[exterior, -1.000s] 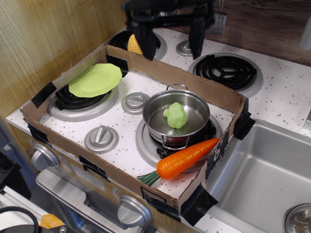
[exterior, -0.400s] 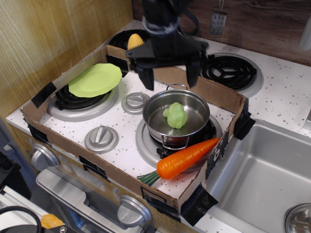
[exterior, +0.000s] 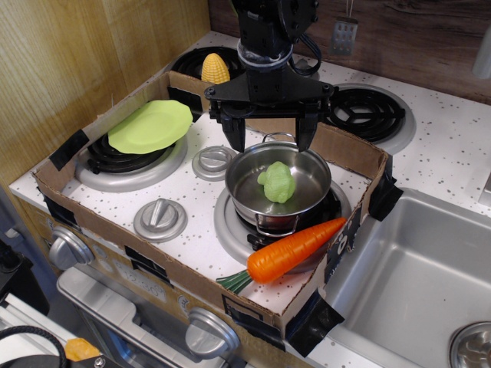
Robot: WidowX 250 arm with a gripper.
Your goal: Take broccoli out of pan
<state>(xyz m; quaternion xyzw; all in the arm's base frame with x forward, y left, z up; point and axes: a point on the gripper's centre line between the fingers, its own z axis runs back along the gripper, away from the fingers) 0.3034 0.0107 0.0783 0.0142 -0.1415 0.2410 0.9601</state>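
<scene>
The pale-green lumpy broccoli (exterior: 277, 182) lies inside the shiny steel pan (exterior: 245, 188), which stands on the front right burner inside a cardboard tray. My black gripper (exterior: 270, 141) hangs open just above the pan's far rim, its two fingers spread wide, one near the left side of the rim and one near the right. It holds nothing and is clear of the broccoli.
An orange carrot (exterior: 291, 250) lies in front of the pan. A lime-green plate (exterior: 150, 125) sits on the left burner. A yellow corn cob (exterior: 215, 68) stands behind the cardboard wall (exterior: 349, 149). Stove knobs (exterior: 160, 218) lie between the burners. A sink (exterior: 414, 284) is at right.
My gripper has come almost straight down to just above the pan, staying open. The broccoli and pan have not moved.
</scene>
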